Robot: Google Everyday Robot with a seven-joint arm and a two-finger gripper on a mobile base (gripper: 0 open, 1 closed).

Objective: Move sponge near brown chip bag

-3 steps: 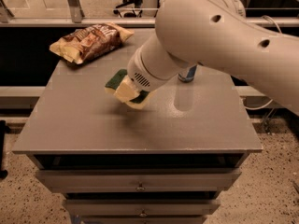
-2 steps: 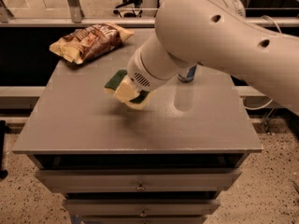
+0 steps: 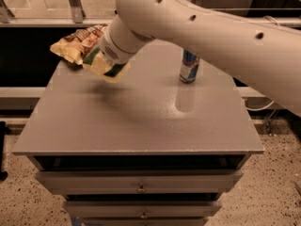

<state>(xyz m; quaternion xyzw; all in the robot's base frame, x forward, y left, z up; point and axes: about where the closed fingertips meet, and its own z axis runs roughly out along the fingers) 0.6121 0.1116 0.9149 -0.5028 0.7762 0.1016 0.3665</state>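
Note:
The brown chip bag [image 3: 74,43] lies crinkled at the table's back left corner. My gripper [image 3: 104,66] hangs just right of it, above the table top, with its shadow below. Its pale yellow fingers [image 3: 99,68] are shut on the sponge [image 3: 114,71], whose dark green top shows between them. The sponge is held off the surface, close to the bag's right end. My big white arm reaches in from the upper right and hides part of the bag's right end.
A blue-silver drink can [image 3: 189,66] stands upright at the back right of the grey table [image 3: 141,126]. Drawers with small knobs [image 3: 140,189] sit below the table's front edge. A glass railing runs behind the table.
My gripper has carried the sponge from the table's middle to the back left, close to the chip bag. The can, once partly hidden by the arm, now shows almost fully.

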